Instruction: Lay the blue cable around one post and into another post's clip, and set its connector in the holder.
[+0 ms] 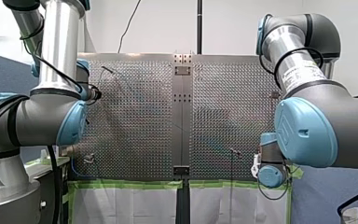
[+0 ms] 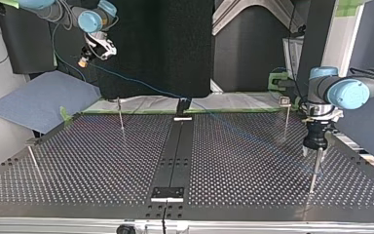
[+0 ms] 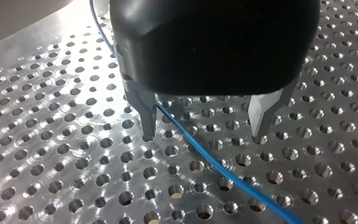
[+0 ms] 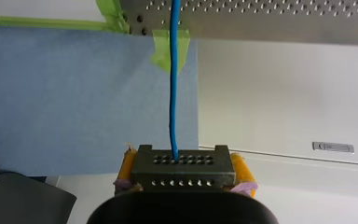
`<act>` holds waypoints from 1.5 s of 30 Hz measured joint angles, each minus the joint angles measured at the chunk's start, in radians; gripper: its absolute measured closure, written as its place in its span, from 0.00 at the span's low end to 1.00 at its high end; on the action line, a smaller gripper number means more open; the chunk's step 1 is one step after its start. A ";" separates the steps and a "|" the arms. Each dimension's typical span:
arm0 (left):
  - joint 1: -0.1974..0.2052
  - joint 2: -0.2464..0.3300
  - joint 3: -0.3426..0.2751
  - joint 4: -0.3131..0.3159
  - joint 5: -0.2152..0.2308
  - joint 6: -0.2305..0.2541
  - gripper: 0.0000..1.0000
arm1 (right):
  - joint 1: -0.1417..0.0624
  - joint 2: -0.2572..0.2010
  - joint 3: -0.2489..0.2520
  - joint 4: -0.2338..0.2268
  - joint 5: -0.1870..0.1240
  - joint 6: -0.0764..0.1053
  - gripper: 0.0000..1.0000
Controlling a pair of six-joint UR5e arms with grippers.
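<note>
Nearest in the top view, a thin metal post (image 2: 313, 175) stood upright on the perforated metal worktop (image 2: 102, 165), toward the view's right. Just behind it my left hand (image 3: 204, 137), black with bare metal fingers (image 3: 145, 112), pointed down with its tips close above the holes. It was spread wide and had hold of nothing. The thin blue cable (image 3: 223, 170) passed between the fingers, close beside one of them and well clear of the other. It ran low over the worktop, though I could not tell whether it rested on the metal.

From there the cable slanted away across the worktop toward the top view's left, going past the far edge and rising into the air. Farthest off, my right hand (image 4: 185, 164) hung raised beyond that edge, with a blue cloth (image 4: 74, 93) and a strip of green tape (image 4: 165, 51) ahead of it. Its yellow pads (image 4: 242, 169) were closed on the two sides of a black rectangular connector block (image 4: 182, 179) dotted with rows of small holes. The cable came straight out of the block's middle toward the worktop's edge.
</note>
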 joint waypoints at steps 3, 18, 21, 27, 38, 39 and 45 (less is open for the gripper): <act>-0.001 0.000 0.000 0.000 0.002 0.000 0.02 | -0.024 0.001 0.003 -0.021 -0.024 0.005 1.00; -0.003 0.000 0.000 0.000 0.003 0.000 0.02 | -0.118 0.044 -0.114 -0.072 -0.154 0.001 1.00; -0.003 0.000 0.000 0.000 0.003 0.000 0.02 | -0.119 0.069 -0.141 -0.055 -0.181 -0.015 1.00; -0.004 0.000 0.000 0.000 0.003 0.001 0.02 | -0.121 0.111 -0.199 -0.058 -0.239 -0.041 1.00; -0.009 0.000 0.000 -0.004 0.003 0.003 0.02 | -0.131 0.117 -0.288 -0.060 -0.344 -0.039 1.00; -0.009 0.000 0.000 -0.005 0.003 0.003 0.02 | -0.131 0.117 -0.293 -0.056 -0.351 -0.039 1.00; -0.013 0.000 0.000 -0.007 0.002 0.004 0.02 | -0.125 0.119 -0.303 -0.040 -0.400 -0.042 1.00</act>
